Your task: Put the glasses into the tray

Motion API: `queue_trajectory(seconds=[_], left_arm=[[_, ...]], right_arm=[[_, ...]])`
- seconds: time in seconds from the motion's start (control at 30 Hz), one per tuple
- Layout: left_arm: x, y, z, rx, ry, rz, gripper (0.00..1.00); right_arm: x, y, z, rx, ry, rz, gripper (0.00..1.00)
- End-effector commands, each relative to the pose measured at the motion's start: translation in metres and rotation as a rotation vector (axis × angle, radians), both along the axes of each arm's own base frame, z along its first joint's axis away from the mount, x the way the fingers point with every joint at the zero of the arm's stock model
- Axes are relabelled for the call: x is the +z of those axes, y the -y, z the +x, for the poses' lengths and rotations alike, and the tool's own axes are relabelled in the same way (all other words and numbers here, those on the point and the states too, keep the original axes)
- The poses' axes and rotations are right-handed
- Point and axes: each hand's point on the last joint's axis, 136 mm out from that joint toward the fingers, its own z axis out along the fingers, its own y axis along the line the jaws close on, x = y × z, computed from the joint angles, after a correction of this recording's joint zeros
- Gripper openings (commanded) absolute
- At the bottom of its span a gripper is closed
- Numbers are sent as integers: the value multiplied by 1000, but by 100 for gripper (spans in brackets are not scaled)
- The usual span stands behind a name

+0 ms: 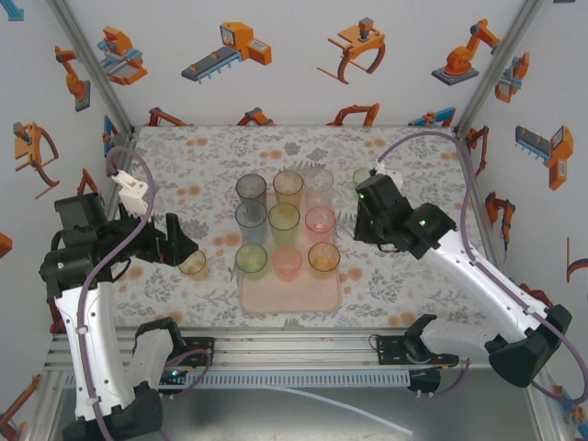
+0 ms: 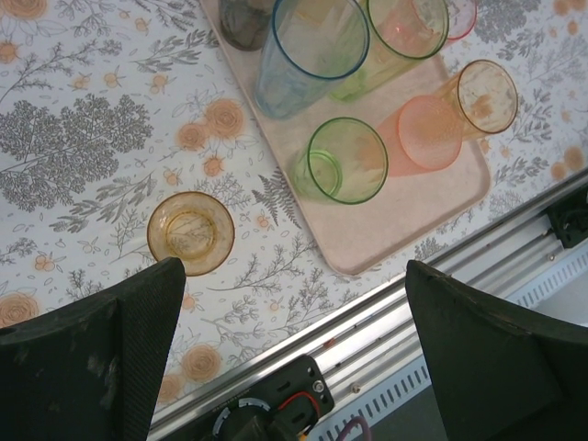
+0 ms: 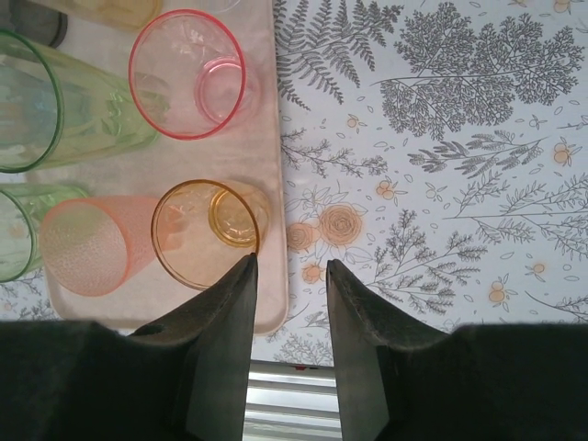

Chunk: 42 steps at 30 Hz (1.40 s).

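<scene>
Translucent round tumblers (image 1: 284, 220) crowd the smooth pink tray (image 1: 285, 297); floral cloth (image 1: 395, 285) lies open lower right. Left gripper (image 1: 186, 246) gapes empty; right gripper (image 3: 289, 264) barely parted, empty.

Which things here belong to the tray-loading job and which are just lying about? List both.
Job:
large flat pale-pink rectangular tray
nine small translucent plastic tumblers on it
amber tumbler off the tray, to its left
green tumbler off the tray, to its right

Just there:
floral tablecloth
aluminium rail at the near edge
wall panels printed with orange robots
</scene>
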Motion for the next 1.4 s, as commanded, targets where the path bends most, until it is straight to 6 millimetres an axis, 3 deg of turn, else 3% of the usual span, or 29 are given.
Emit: queue_trajectory(seconds=[0.0,0.27,0.43,0.77,0.97,1.37], left_arm=[[0,3,-5,-39,-9,23,97],[-9,7,-13,-66,-13,62,97],[-14,10,-17,-99,-14,108,97],[-9,20,8,-125,-9,175,97],[-2,31,14,-151,9,185,97],[-5,31,-4,-189,46,217,97]], right_arm=[[-4,17,-4,-27,-3,-36,38],[-4,42,6,-99,-5,-7,41],[-6,46,14,-124,-14,44,42],[-9,60,11,-145,-44,46,43],[-8,65,19,-154,-65,51,43],[-10,72,34,-185,-84,64,44]])
